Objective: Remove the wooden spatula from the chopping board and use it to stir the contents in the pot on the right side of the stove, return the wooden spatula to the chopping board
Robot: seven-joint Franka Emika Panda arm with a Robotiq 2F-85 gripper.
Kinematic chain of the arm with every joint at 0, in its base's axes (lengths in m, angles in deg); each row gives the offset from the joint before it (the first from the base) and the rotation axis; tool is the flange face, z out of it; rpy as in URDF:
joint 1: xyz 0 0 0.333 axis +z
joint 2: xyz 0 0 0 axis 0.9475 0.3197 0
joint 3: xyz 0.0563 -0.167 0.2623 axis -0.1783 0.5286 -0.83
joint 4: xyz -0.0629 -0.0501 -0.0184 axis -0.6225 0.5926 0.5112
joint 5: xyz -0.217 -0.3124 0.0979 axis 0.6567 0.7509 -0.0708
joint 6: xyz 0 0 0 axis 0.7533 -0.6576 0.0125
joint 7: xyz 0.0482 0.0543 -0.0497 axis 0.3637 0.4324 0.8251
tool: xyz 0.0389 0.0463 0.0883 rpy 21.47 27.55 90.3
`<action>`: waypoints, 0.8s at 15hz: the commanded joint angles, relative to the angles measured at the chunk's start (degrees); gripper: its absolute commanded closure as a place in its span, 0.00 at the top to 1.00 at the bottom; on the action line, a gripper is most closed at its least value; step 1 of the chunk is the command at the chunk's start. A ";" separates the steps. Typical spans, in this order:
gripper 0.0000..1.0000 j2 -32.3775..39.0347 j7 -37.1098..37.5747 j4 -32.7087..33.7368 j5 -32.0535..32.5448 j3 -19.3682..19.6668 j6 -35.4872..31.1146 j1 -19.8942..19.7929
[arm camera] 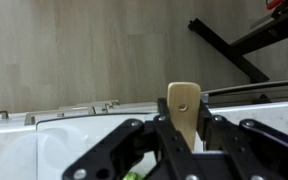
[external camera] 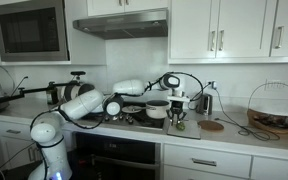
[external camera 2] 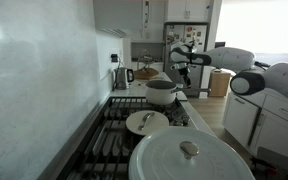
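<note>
My gripper (arm camera: 184, 128) is shut on the wooden spatula (arm camera: 184, 104); its light-tan handle end, with a small hole, sticks out between the fingers. In both exterior views the gripper (external camera: 176, 103) (external camera 2: 181, 68) hangs at the right end of the black stove (external camera 2: 112, 140), just past the small white pot (external camera: 157, 109) (external camera 2: 162, 94) and over the pale chopping board (external camera: 183, 126). A bit of green (arm camera: 134, 176) shows under the jaws. The spatula's lower end is hard to make out in the exterior views.
A large white lidded pot (external camera 2: 189, 160) and a shallow pan (external camera 2: 147, 122) sit on the stove's other burners. A round dark wooden disc (external camera: 212, 126), a wire basket (external camera: 274, 110) and a kettle (external camera 2: 121, 77) stand on the counter. The range hood (external camera: 122, 24) hangs overhead.
</note>
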 commanded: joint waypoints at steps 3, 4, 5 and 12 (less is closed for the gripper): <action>0.07 0.27 3.38 1.35 -1.62 -0.21 4.41 0.19; 0.07 0.38 3.95 1.48 -1.78 -0.34 4.61 0.13; 0.07 0.51 4.64 1.60 -1.94 -0.41 4.53 0.08; 0.77 0.96 8.17 1.93 -2.34 -0.31 3.81 -0.08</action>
